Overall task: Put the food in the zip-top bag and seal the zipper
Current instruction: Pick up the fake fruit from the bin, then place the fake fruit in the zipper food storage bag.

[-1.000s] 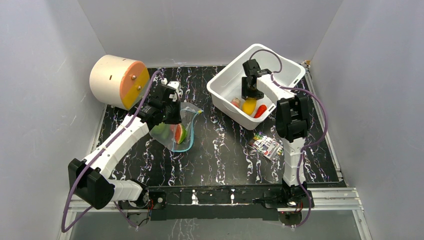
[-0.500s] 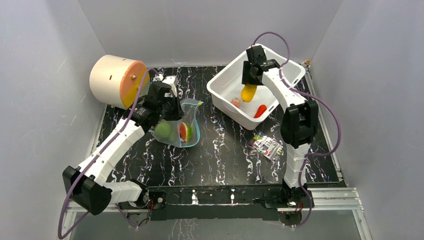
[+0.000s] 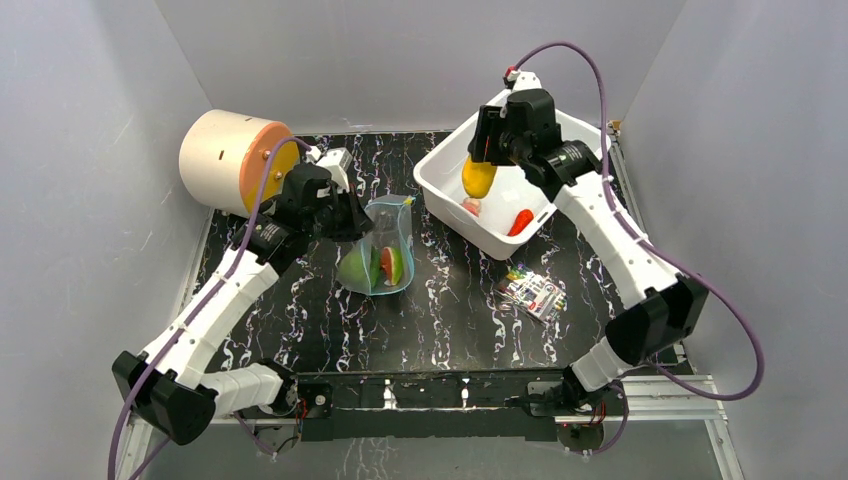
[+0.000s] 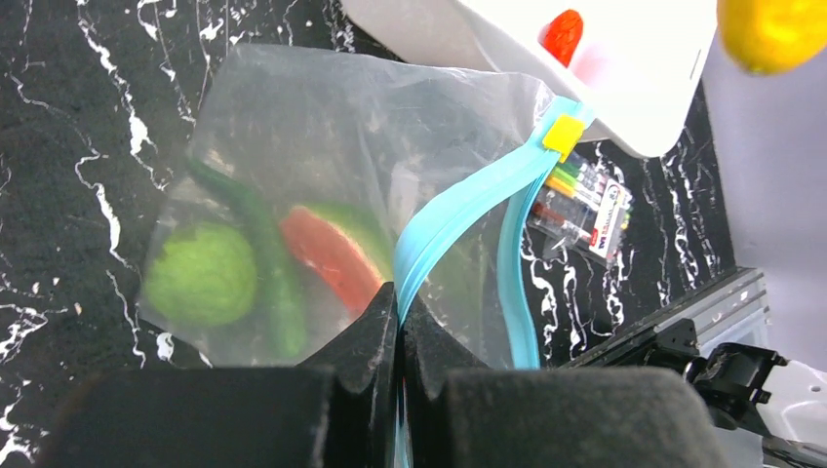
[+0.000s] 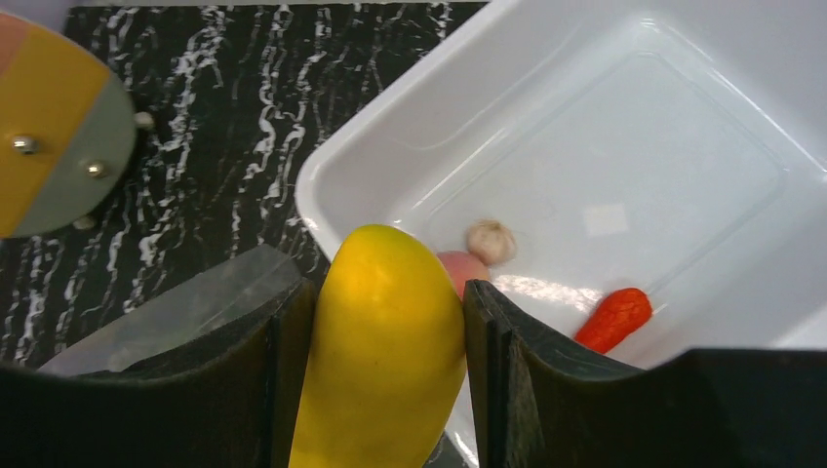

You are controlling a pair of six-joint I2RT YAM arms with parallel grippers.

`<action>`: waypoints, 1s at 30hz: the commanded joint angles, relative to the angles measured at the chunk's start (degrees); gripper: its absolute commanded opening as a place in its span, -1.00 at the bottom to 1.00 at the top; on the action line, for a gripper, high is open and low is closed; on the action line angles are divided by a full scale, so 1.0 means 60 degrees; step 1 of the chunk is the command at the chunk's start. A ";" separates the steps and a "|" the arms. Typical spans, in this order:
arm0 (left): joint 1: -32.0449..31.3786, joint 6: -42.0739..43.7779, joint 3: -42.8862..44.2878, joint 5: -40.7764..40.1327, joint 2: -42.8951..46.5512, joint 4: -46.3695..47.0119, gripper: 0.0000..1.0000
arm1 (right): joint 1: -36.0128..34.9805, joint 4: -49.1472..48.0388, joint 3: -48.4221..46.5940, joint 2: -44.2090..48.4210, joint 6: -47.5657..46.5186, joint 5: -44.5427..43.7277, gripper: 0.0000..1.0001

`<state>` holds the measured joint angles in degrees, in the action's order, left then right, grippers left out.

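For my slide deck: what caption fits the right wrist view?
Right gripper grips a yellow toy fruit above the white bin's corner; a red piece lies inside.

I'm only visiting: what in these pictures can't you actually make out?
Right wrist view: the yellow fruit in the right gripper hides most of a pink piece in the white bin, and the bottom edge cuts the fruit off.
Left wrist view: the plastic of the bag blurs the green ball and red slice inside; the left gripper covers part of the zipper.
Top view: print on the packet is too small to read.
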<state>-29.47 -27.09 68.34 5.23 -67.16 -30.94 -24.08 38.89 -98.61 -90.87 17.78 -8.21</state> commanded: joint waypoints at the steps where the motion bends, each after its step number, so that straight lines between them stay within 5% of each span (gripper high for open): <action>1: -0.0028 -0.0284 0.0111 0.0518 0.0211 0.0556 -1.00 | -0.0353 -0.1583 0.0865 0.0937 0.0549 0.1418 -0.44; 14: -0.0037 -0.1272 0.0198 0.1297 -0.0335 0.0766 -1.00 | -0.1733 -0.4977 0.3964 0.3697 0.2359 0.1973 -0.45; 30: -0.0031 -0.2078 -0.0037 0.1835 -0.0229 0.1289 -1.00 | -0.3218 -0.6274 0.4858 0.3595 0.2652 0.1929 -0.43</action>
<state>-29.47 -38.15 68.47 13.63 -69.84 -25.23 -41.74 7.60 -69.80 -69.54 33.26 3.62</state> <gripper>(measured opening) 0.007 0.511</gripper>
